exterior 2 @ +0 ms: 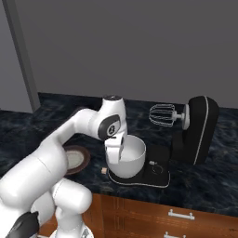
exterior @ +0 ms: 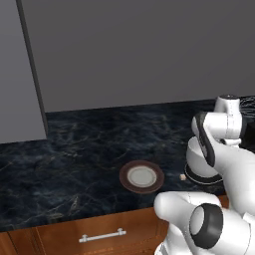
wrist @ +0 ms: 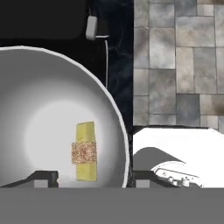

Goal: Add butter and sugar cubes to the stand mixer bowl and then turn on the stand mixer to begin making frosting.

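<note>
butter (wrist: pixel 86 151) lies in the stand mixer bowl (wrist: pixel 39 87), lower centre of the hand view, long axis running top to bottom of frame, flat on the bowl floor. one sugar cube (wrist: pixel 84 152) sits on its middle. pincer (wrist: pixel 91 178) hangs over the bowl, fingers spread wide, holding nothing. second sugar cube (exterior 2: pixel 104 171) is on the counter (exterior 2: pixel 200 186), just left of the stand mixer (exterior 2: pixel 197 128) base.
</note>
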Tool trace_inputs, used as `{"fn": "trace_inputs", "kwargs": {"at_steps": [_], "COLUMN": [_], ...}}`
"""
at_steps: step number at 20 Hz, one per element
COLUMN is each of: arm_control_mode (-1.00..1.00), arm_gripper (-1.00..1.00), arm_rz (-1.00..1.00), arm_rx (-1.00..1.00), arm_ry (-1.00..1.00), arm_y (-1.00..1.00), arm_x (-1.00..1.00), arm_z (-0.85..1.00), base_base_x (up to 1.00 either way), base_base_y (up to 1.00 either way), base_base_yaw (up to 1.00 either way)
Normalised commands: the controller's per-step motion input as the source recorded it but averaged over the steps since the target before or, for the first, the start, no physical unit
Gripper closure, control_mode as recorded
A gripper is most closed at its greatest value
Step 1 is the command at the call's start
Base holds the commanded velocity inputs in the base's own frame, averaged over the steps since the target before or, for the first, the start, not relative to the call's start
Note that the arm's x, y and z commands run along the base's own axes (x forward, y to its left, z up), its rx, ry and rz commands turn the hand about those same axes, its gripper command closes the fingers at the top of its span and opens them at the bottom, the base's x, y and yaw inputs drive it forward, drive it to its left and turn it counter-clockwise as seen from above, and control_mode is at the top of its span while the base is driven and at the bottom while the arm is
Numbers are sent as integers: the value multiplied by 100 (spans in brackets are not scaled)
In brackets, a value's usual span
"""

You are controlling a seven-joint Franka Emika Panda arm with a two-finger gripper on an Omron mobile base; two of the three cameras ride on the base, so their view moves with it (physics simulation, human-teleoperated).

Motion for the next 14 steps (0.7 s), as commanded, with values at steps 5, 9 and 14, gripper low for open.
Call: {"fn": "trace_inputs", "kwargs": {"at_steps": [5, 9, 14], "arm_control_mode": [-100, -100, -100], "arm_gripper": [-100, -100, -100], "arm_rz": [0, 0, -1], "arm_rx": [-2, 0, 0], "arm_ry": [-6, 0, 2], "arm_y": [38, 59, 70], "arm_x": [-16, -12, -2], "arm_z": [62, 25, 1], "base_base_x": [0, 0, 0], "base_base_y": [0, 0, 0], "base_base_yaw": [0, 0, 0]}}
